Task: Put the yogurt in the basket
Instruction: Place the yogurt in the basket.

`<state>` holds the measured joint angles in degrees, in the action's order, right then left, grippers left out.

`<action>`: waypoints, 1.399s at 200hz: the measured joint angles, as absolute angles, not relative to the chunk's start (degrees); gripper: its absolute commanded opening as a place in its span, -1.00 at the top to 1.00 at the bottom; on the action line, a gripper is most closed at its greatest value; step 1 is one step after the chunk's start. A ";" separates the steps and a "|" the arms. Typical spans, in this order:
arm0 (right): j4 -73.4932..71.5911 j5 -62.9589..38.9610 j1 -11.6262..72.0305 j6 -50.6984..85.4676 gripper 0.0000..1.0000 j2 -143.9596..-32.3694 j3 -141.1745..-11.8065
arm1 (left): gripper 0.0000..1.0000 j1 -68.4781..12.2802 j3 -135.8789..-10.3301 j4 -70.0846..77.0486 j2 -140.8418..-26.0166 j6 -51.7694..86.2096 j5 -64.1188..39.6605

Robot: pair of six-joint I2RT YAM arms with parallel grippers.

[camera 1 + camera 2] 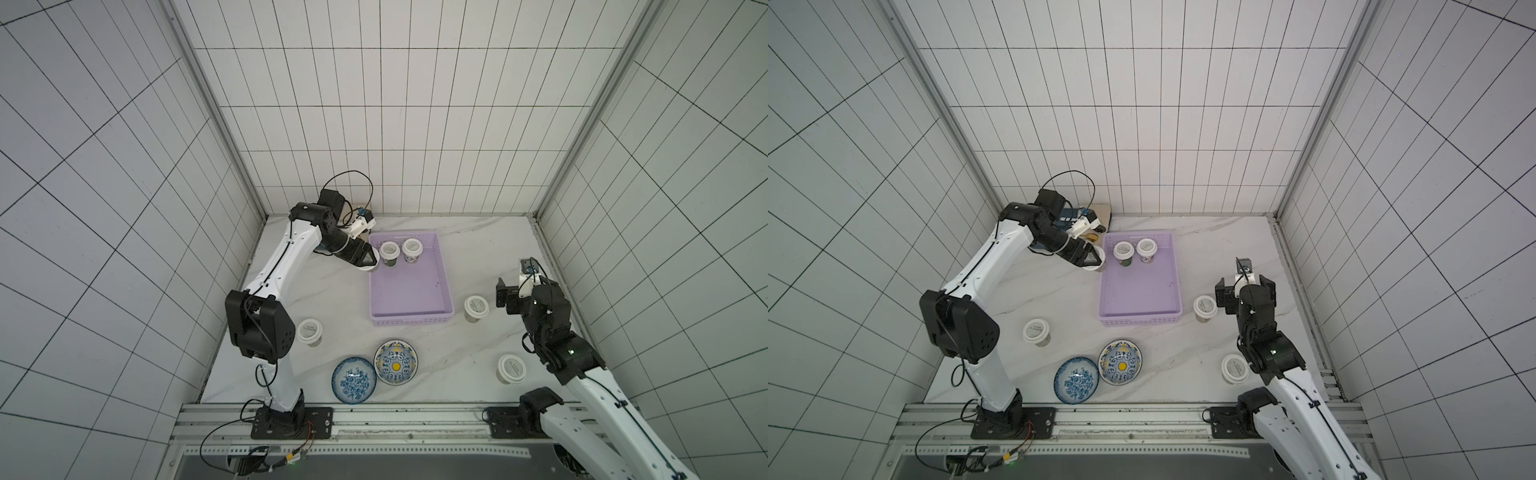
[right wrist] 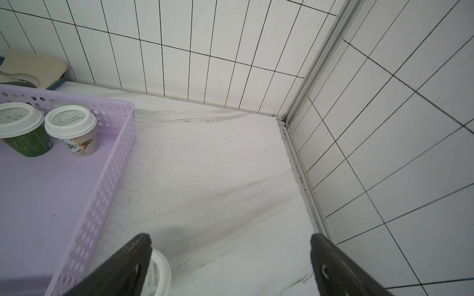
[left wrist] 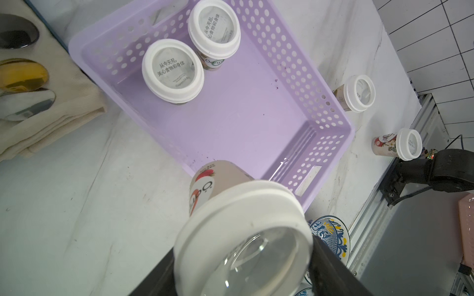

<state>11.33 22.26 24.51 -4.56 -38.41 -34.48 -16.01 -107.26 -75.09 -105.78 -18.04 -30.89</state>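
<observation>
My left gripper [image 1: 367, 262] [image 3: 243, 271] is shut on a yogurt cup [image 1: 371, 268] [image 3: 223, 179] by its white lid. It holds the cup tilted above the table, just left of the lilac basket's [image 1: 411, 291] [image 3: 243, 115] left rim near the far corner. Two yogurt cups [image 1: 389, 250] [image 1: 412, 247] stand upright at the basket's far end. Three more stand on the table [image 1: 309, 331] [image 1: 476, 306] [image 1: 511, 368]. My right gripper [image 1: 1245, 283] [image 2: 230, 238] is open with nothing between its fingers, right of the cup [image 2: 159, 274] beside the basket.
Two patterned blue bowls [image 1: 354, 379] [image 1: 396, 360] sit near the front edge. At the back left lies a beige cloth [image 3: 51, 115] with spoons [image 3: 20, 74] on it. Tiled walls close in three sides and a metal rail [image 1: 374, 415] runs along the front.
</observation>
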 measured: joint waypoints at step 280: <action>10.04 22.63 24.84 -4.56 -0.98 -36.21 -33.50 | -0.41 -25.19 -119.90 -70.30 -131.39 -7.40 -19.70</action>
<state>10.04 22.63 24.84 -4.56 -36.21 -33.50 -25.19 -119.90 -70.30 -131.39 -7.40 -19.70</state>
